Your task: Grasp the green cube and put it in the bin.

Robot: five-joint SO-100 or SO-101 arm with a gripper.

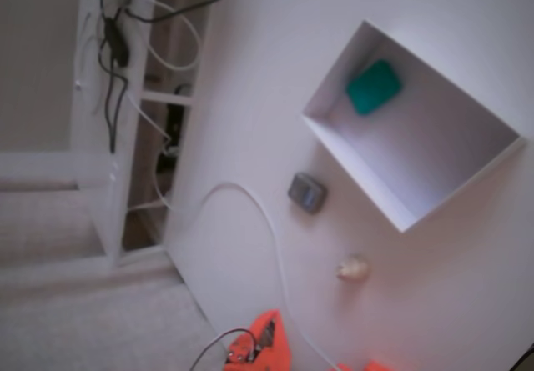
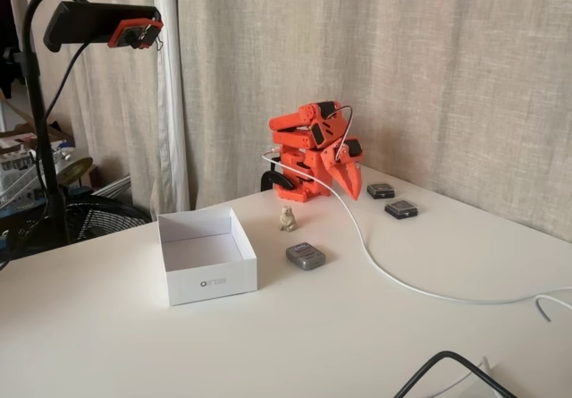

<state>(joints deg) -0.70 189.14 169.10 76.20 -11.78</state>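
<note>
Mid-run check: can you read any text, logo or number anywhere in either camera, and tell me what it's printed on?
Nothing can be read for certain.
Small grey marking on the front wall of the bin in a fixed view: too small and blurred to quote.
The green cube, the beige lump, the two dark pads and the gripper: no text visible. The grey block has a small printed label on top, too blurred to quote.

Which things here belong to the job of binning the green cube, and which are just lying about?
Job: green cube, already inside the bin; the arm's hand.

Lying about: dark grey block, small beige lump, white cable, two small dark devices.
</note>
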